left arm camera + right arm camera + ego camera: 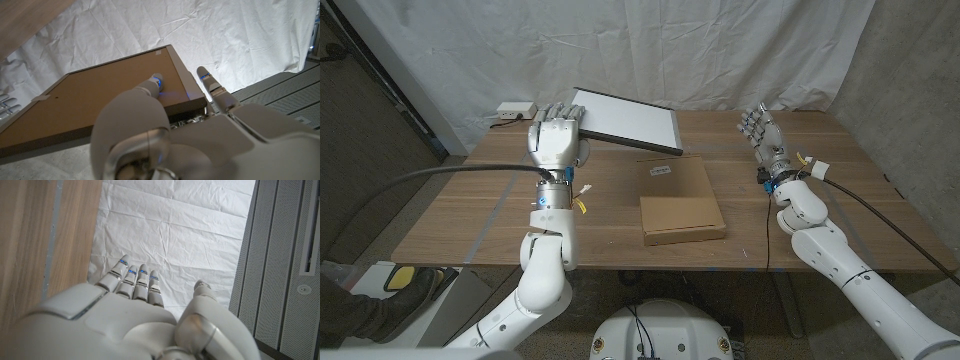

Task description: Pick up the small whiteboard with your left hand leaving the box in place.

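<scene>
A wooden table [470,220] carries the things. A flat cardboard box [682,219] lies near its middle, toward the near edge. A white power strip [516,110] sits at the far left corner.

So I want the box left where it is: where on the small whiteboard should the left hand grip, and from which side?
Probably at the whiteboard's left short edge, coming in from the robot's left, away from the box. The board is thin and flat, so thumb on one face and fingers on the other suits it. The left hand holds it there, lifted and tilted, with a finger across the brown back.
</scene>
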Controlling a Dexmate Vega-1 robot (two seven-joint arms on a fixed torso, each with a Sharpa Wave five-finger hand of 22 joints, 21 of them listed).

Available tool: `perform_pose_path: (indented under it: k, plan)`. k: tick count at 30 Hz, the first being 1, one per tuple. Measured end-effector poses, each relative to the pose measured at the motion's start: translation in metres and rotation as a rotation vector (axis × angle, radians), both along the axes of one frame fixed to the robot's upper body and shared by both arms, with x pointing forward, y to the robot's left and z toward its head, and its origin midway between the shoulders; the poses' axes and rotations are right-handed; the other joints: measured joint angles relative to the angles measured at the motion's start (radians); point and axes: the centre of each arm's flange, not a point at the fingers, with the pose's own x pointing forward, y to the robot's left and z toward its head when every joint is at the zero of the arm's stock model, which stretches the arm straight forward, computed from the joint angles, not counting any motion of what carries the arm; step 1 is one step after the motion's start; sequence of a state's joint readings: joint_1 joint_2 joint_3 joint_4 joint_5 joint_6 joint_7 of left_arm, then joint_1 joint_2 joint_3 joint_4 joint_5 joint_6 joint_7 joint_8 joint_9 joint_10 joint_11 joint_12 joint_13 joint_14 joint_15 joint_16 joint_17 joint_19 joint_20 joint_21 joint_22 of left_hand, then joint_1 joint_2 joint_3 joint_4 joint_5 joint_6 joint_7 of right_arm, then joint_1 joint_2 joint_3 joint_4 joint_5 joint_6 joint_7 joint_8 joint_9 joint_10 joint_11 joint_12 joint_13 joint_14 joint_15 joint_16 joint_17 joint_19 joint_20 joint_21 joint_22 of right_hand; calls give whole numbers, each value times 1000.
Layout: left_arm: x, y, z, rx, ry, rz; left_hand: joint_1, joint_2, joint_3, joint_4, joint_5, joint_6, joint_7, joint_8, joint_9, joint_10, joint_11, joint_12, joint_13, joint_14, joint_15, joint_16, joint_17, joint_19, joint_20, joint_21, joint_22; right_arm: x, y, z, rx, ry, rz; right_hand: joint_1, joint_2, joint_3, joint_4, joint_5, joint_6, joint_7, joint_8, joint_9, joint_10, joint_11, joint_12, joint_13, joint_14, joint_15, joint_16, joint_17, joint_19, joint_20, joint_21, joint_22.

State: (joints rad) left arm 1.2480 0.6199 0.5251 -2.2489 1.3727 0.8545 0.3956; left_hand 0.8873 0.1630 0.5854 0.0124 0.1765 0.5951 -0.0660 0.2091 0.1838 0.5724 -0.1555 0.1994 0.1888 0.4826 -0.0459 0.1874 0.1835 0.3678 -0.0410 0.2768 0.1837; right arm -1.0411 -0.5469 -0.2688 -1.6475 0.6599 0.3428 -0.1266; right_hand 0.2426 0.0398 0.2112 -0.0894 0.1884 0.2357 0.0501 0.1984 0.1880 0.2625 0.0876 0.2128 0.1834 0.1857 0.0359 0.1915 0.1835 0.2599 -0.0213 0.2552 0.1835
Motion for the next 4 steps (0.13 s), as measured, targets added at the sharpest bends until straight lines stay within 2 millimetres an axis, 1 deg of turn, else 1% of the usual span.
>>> perform_pose_path:
  k: [4]
  plan:
    - [-2, -2, 0, 2, -4, -5, 0, 0, 0, 0, 0, 0, 0, 0, 0, 0, 0, 0, 0, 0, 0, 0, 0, 0, 0, 0, 0, -1, 1, 1, -3, -3, 1, 0, 0, 0, 0, 0, 0, 0, 0, 0, 0, 0, 0, 0, 0, 0, 0, 0, 0, 0, 0, 0]
